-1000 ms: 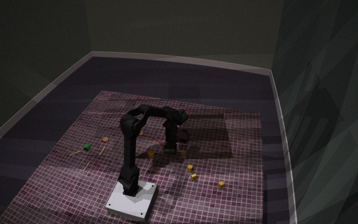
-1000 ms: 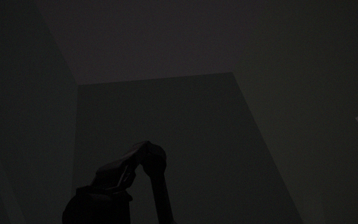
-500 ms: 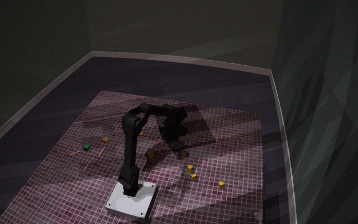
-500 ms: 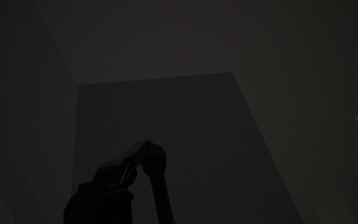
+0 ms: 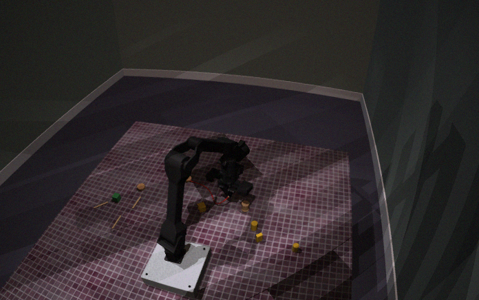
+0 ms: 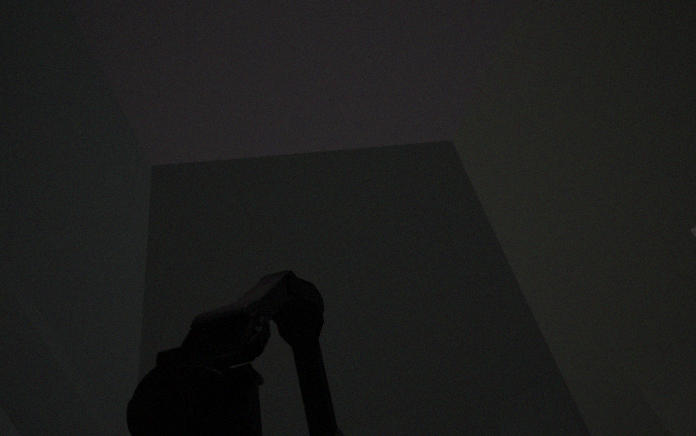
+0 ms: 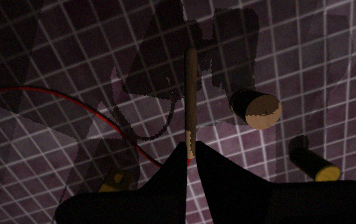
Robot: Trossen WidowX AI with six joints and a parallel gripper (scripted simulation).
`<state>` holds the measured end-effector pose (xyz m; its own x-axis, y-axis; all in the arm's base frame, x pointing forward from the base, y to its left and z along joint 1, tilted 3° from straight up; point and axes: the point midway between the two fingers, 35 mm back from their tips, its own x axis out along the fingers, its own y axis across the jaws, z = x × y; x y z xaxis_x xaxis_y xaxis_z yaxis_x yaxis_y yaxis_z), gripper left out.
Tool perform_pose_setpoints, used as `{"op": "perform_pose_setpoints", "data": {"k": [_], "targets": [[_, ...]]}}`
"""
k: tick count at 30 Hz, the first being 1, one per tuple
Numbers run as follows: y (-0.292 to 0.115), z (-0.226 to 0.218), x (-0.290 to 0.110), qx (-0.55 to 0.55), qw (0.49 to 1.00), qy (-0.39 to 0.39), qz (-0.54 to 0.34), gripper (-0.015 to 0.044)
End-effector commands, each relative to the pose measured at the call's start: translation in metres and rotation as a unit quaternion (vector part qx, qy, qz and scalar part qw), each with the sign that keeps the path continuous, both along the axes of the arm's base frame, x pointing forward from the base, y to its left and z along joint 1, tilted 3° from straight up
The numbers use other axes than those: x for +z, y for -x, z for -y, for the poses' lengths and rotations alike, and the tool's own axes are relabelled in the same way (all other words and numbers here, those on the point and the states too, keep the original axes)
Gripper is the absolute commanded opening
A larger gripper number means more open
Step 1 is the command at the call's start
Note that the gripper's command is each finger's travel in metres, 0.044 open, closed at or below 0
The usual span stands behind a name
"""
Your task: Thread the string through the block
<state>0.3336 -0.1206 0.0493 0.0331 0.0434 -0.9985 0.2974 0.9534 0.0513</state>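
Tool (image 7: 189, 150) around one stick (image 7: 190, 95)

Green cube (image 5: 115, 197), loose sticks (image 5: 135, 201), yellow cylinders (image 5: 254, 225), checkered mat (image 5: 303, 197)

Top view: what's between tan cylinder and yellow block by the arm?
Top view: the red string, trailing from the stick in the gripper, loops between yellow block and tan cylinder.

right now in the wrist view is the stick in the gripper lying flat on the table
No, the stick is clamped at its near end in the gripper and juts out above the tiled table, red string trailing off.
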Motion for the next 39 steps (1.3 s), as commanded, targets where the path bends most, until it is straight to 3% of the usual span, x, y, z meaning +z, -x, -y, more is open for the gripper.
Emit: {"op": "perform_pose_setpoints", "data": {"k": [1,20,39], "targets": [[-0.007,-0.001,0.002,0.071,0.997,0.005,0.006,0.0000],[-0.025,-0.009,0.003,0.409,0.912,0.017,0.021,0.0000],[-0.043,-0.019,0.004,0.696,0.716,0.028,0.033,0.0000]]}}
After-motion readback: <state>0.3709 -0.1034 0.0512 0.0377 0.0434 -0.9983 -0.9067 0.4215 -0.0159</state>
